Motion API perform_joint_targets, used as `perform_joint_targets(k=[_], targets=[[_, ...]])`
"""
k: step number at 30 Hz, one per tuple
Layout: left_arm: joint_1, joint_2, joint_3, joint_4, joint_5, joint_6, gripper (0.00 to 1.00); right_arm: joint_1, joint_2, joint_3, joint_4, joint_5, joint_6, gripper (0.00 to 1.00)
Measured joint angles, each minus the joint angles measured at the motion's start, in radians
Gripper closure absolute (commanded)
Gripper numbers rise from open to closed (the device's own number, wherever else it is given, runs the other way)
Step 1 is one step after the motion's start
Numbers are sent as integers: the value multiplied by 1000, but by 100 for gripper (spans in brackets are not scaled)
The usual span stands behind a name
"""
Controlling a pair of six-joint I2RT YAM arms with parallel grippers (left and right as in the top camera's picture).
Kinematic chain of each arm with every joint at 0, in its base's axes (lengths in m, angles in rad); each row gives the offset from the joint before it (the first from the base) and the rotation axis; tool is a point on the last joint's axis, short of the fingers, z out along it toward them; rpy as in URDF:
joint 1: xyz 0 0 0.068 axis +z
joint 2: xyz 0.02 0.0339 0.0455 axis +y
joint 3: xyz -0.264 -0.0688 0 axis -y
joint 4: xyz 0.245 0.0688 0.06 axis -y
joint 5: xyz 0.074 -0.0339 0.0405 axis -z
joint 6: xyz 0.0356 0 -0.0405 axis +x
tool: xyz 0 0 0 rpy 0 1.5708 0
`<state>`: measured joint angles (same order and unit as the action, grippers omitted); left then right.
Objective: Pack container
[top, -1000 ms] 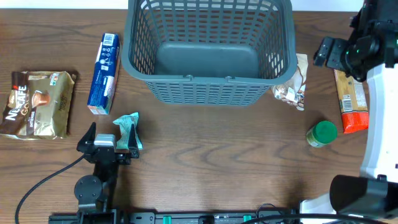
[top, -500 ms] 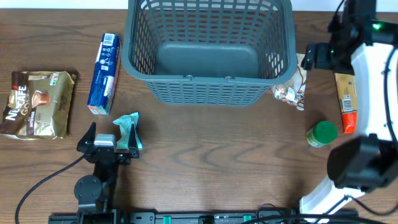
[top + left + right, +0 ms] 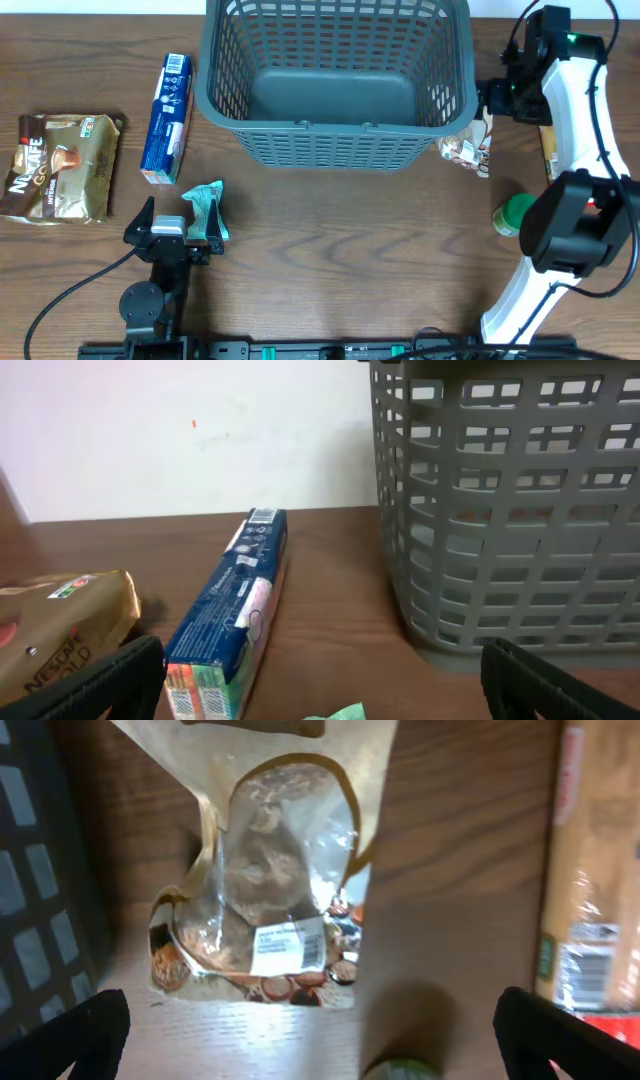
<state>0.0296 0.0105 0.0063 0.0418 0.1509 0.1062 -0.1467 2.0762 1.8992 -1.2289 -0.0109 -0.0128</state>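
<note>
container (image 3: 338,150) top cropped, green jar (image 3: 508,215) seemingly half-hidden

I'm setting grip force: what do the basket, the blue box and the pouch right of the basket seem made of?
Basket: moulded plastic, matte grey-teal, judging by its lattice slats and thick rim. Blue box: probably printed cardboard, slightly glossy, with sharp folded edges. Pouch: thin shiny plastic film; crinkled, with a clear window.
</note>
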Motion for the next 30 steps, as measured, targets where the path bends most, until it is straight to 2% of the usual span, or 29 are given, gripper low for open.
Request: perform_joint_targets(k=[8,21,27,29,30], targets=[[0,0,0,0,0,0,2,0,19,-41,76,-50,-2,1],[0,0,0,0,0,0,1,6,27,-352,336,-107,-26,1],[0,0,0,0,0,0,1,6,23,-430,447,-154,-42,1],[0,0,0,0,0,0,1,6,17,-443,473,-161,-48,7],[0,0,0,0,0,0,2,6,15,-449,484,-165,-54,13]])
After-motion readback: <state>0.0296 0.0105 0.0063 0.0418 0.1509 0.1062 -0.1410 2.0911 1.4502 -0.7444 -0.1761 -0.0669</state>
